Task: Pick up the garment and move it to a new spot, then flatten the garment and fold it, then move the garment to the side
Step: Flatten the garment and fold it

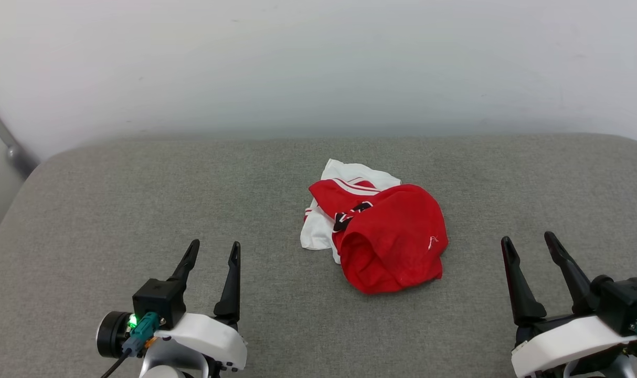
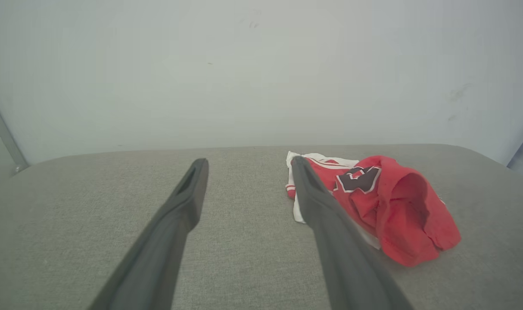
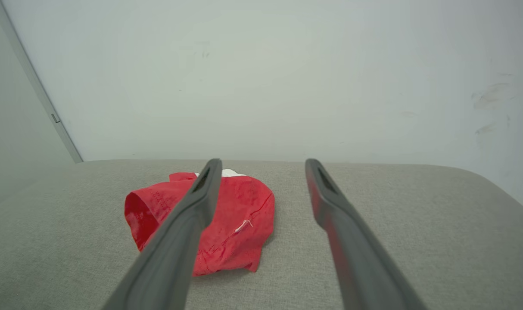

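Note:
The garment (image 1: 386,236) lies crumpled in a heap near the middle of the grey cushion; it is red with white sleeve parts and a bit of black lettering showing. In the left wrist view the garment (image 2: 386,206) sits to the right of my fingers; in the right wrist view the garment (image 3: 231,219) lies to the left, partly behind one finger. My left gripper (image 1: 213,249) stands open at the lower left, well apart from the heap, nothing between its fingers. My right gripper (image 1: 528,241) stands open at the lower right, also apart from it.
The grey cushioned surface (image 1: 140,210) ends at a pale wall (image 1: 318,63) behind. A metal bar (image 1: 9,142) leans at the far left edge. The cushion's corners are rounded at left and right.

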You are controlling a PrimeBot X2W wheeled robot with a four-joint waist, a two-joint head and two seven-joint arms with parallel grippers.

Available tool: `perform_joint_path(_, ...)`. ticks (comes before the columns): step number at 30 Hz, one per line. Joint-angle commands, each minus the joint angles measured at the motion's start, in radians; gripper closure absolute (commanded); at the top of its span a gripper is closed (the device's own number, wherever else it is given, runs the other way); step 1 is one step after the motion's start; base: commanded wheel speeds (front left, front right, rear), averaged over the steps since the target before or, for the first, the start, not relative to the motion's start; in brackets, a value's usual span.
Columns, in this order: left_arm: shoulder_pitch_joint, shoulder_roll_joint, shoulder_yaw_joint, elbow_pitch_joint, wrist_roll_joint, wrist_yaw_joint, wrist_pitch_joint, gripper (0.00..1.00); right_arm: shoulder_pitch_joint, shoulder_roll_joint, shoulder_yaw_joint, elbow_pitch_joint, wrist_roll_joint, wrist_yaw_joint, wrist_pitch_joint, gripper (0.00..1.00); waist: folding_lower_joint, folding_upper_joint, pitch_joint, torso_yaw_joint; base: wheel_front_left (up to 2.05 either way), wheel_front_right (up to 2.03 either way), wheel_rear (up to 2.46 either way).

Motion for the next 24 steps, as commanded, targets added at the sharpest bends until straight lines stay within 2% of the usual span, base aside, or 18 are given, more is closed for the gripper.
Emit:
perform_joint_path(1,0.005,0.002,0.001,-0.005,-0.002,0.005,0.001,0.0,0.0,0.001,0.0,0.002,0.005,0.0,0.001,0.0,0.0,0.0,0.0,0.002,0.0,0.0,0.0)
perform_joint_path(7,-0.023,0.001,0.007,-0.007,-0.012,0.001,-0.004,0.0,-0.004,0.002,-0.004,0.009,0.012,0.0,-0.009,0.0,0.0,0.0,0.002,0.008,0.0,0.0,0.0)
perform_joint_path(10,-0.064,-0.005,-0.001,0.005,-0.016,-0.017,0.01,0.0,-0.009,0.002,-0.009,0.01,0.013,0.0,-0.009,0.0,0.0,0.0,0.01,0.014,0.0,0.0,0.0)
perform_joint_path(15,-0.203,-0.014,-0.024,0.052,-0.068,-0.107,0.088,0.0,-0.043,0.002,-0.002,0.003,0.004,0.0,-0.004,0.0,0.0,0.0,0.045,0.013,0.0,0.0,0.0)
perform_joint_path(20,-0.388,-0.008,-0.066,0.146,-0.108,-0.207,0.255,0.0,-0.083,0.002,0.019,0.003,0.002,0.0,-0.014,0.0,0.0,0.0,0.111,-0.012,0.0,0.0,0.0)
perform_joint_path(24,-0.487,-0.006,-0.087,0.222,-0.13,-0.245,0.368,0.0,-0.104,0.002,0.026,0.008,0.002,0.0,-0.022,0.0,0.0,0.0,0.158,-0.037,0.0,0.0,0.0)
